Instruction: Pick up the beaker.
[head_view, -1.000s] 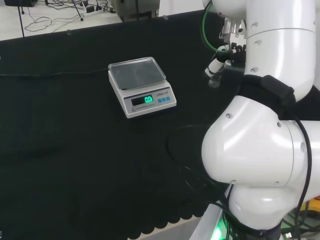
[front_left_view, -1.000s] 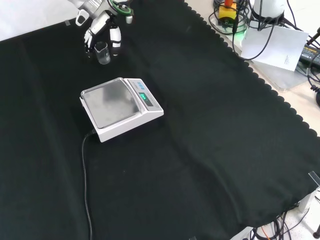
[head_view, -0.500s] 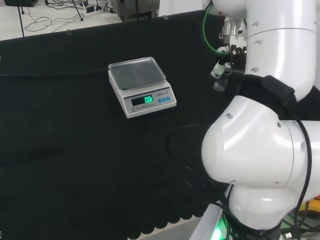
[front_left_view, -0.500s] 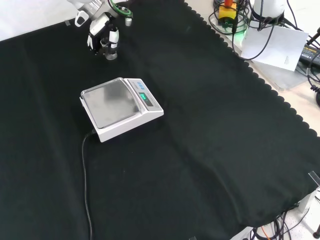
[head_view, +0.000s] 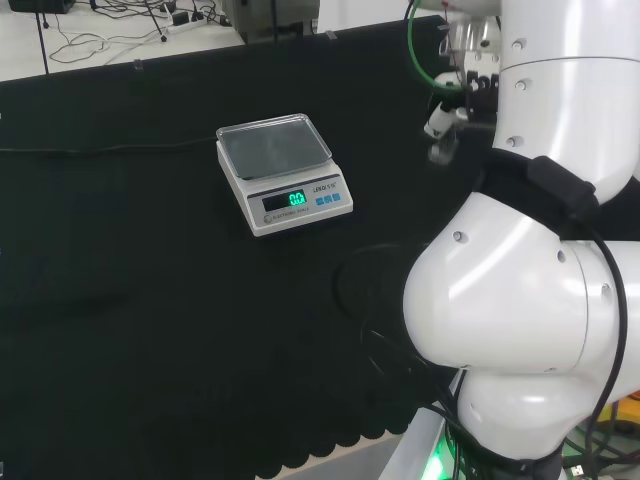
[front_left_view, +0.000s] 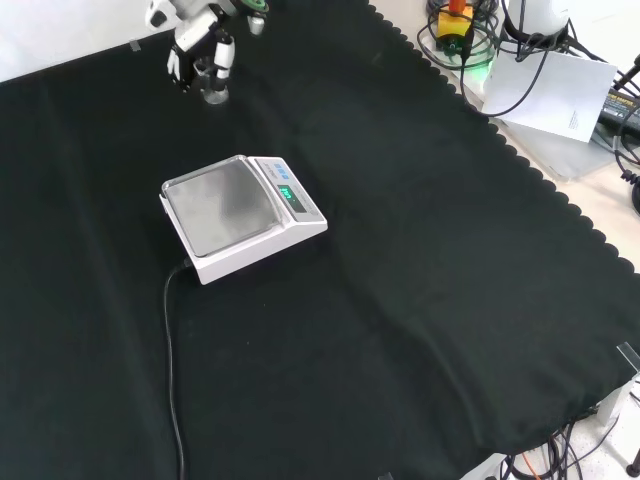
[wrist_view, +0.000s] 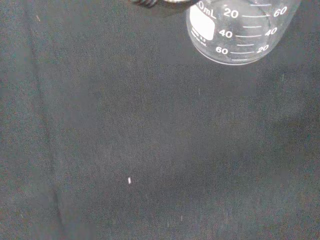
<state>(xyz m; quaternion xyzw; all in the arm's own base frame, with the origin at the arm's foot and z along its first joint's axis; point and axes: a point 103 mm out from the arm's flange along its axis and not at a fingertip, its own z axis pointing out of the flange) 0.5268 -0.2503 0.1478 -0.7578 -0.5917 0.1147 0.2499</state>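
Observation:
A small clear glass beaker (front_left_view: 214, 92) with white graduation marks (wrist_view: 240, 30) sits between the curled fingers of the black and white hand (front_left_view: 198, 50) at the far end of the cloth in the front view. In the head view the hand (head_view: 462, 92) shows just left of the white arm links, with the beaker (head_view: 443, 150) hanging below it. The wrist view has the beaker's base close up, with black cloth (wrist_view: 150, 150) well beneath it, so it looks lifted off the bench.
A white digital scale (front_left_view: 235, 215) with a steel pan and a lit green display (head_view: 296, 198) stands mid-cloth, its cable (front_left_view: 170, 360) trailing toward the front view's bottom. The arm's big white links (head_view: 520, 300) take up the head view's right.
The hand's fingers closed round the beaker, then hand and beaker rose, shifting upward in both the head and front views. The scale has not moved.

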